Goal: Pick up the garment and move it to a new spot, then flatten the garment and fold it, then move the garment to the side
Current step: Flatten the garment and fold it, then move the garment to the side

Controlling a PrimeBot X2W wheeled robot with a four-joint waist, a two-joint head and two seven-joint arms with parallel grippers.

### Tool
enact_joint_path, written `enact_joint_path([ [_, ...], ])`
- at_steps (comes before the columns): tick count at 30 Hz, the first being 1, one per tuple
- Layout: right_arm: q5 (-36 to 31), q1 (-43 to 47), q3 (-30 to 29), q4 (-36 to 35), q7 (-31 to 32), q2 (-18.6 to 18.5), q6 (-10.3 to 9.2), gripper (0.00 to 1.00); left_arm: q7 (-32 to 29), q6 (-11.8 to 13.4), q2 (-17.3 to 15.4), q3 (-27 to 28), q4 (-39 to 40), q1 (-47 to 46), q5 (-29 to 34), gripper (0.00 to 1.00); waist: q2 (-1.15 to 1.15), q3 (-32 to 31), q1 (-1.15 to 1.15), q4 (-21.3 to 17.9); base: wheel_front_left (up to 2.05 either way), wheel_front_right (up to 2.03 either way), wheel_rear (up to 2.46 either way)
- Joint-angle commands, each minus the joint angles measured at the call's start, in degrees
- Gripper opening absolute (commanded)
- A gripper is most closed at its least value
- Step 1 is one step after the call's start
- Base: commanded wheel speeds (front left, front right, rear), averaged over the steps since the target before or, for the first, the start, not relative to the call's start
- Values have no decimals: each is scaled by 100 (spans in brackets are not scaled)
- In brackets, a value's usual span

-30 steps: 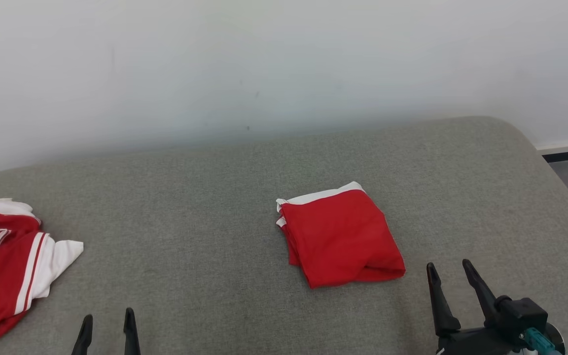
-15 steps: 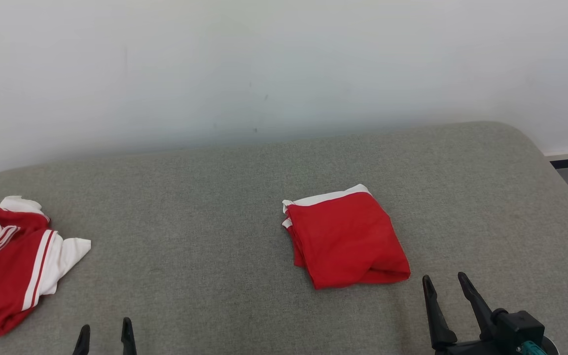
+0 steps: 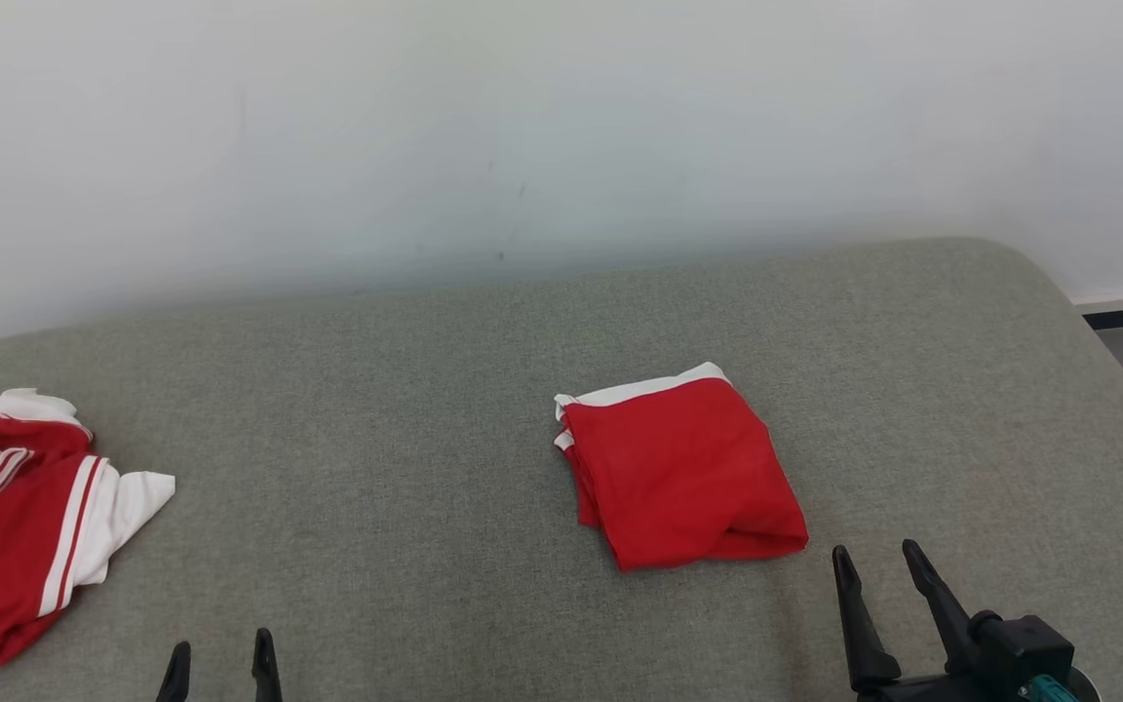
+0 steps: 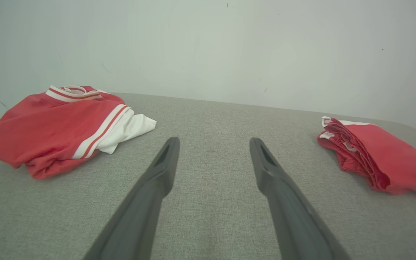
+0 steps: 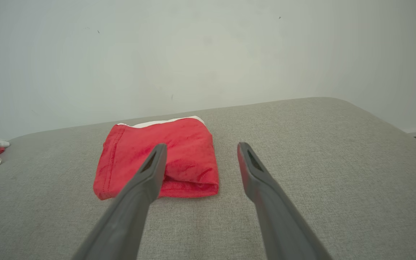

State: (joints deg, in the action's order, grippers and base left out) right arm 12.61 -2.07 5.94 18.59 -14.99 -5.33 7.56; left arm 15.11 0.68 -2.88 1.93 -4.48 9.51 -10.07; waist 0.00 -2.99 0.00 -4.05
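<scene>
Garment (image 3: 683,473): red shorts with white trim, already folded into a compact square. It lies flat on the bed (image 3: 376,439), right of the middle and well clear of the right edge and the far right corner. My read is that only the move to the side is left. It should handle light, soft and limp, a stack of loose layers with no stiffness. Pinch the top layer alone and it will likely peel open. The best hold looks like the thick rolled fold along its near edge, taking all layers at once. The gathered edge on its left side would do for a second hold if both arms carry it. The bed cover is coarse weave, so dragging would probably shear the stack; lift it, don't slide it. Right tool (image 3: 871,548) is spread and empty, just beside the garment's near right corner but not touching. Left tool (image 3: 221,640) is also spread and empty, at the front edge, well apart from it. A second item, a crumpled red-and-white jersey (image 3: 11,526), sits at the left edge.
</scene>
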Motion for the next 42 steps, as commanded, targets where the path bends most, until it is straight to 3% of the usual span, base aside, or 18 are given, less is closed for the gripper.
enact_joint_path([
  [1,9,23,1,11,-25,10,-15,100,6,28,-1,-4,-2,-21,42,100,0,3,0,-2,0,0,0],
  [28,-125,-316,56,225,124,-55,-15,100,6,98,-1,-175,116,8,25,100,0,135,0,56,0,0,0],
  [32,-40,-708,134,329,532,-241,-15,100,6,105,-2,-256,137,-14,11,100,0,213,0,152,0,0,0],
  [42,495,-2225,271,1128,2501,-781,-16,100,6,40,-2,-558,195,-280,4,100,0,635,0,617,0,0,0],
])
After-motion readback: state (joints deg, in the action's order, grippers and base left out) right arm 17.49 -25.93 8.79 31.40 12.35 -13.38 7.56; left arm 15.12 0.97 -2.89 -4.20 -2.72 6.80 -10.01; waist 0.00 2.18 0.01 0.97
